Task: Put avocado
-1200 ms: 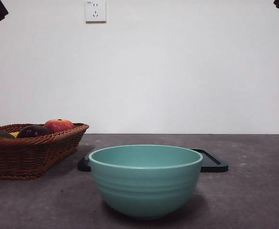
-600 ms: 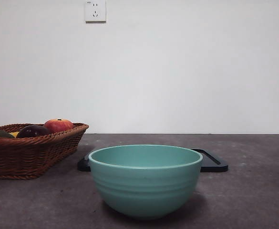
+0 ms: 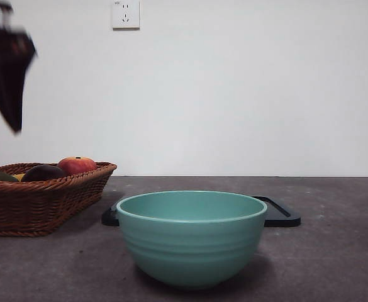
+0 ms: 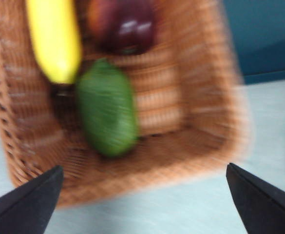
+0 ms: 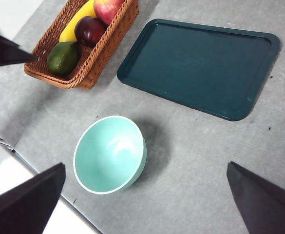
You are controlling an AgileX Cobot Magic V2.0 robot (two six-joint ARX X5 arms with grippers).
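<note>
the left gripper (image 3: 11, 75), jaws spread wide and empty, is seen upper left above the basket (image 3: 51, 201); the banana (image 4: 54, 39) touching the avocado (image 4: 105, 107) could be pinched instead.

Dull green avocado (image 4: 106, 109) lies uncovered in brown wicker basket (image 4: 191, 112). Yellow banana (image 4: 54, 39) and dark maroon fruit (image 4: 123, 24) crowd one end; basket floor beside it bare.
</note>
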